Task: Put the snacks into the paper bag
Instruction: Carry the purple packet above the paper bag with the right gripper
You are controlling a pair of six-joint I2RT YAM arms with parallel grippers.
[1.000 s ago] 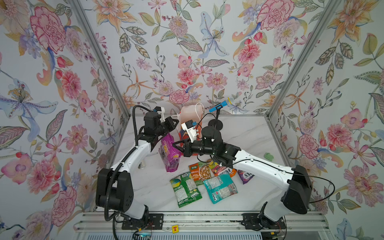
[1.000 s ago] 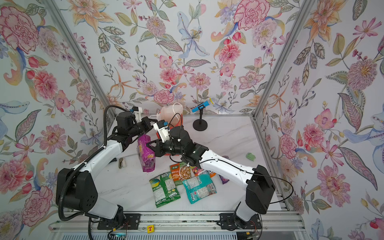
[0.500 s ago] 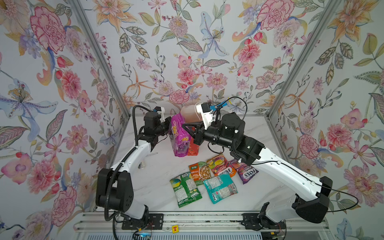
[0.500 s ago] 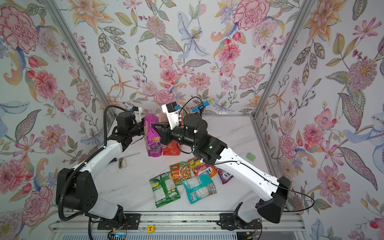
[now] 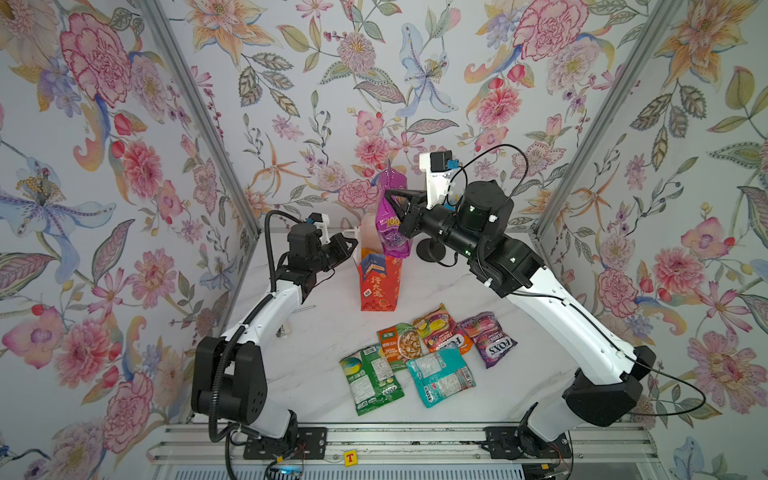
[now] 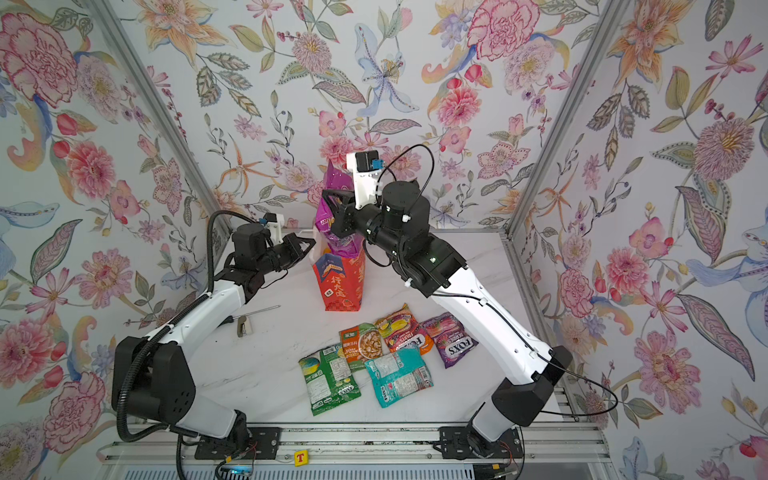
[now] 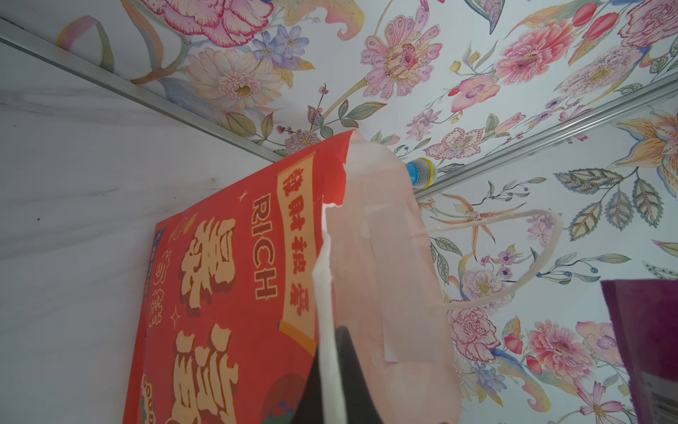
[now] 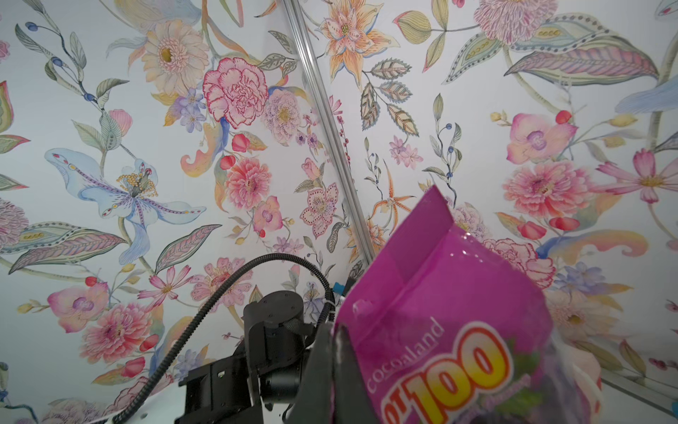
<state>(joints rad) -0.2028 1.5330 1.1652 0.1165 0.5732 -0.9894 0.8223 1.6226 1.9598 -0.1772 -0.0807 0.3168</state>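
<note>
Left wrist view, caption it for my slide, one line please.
Left fingers pinch the red paper bag's rim, with the purple grape packet close by its cord handle.

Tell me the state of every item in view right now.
paper bag, upright, open
purple grape packet, held upright over bag mouth
left pincer, shut on bag rim
right pincer, shut on purple grape packet
five other packets, flat on table

Bright, even, soft-shadowed light; edges bow in both top views; close wrist-view objects blur.
</note>
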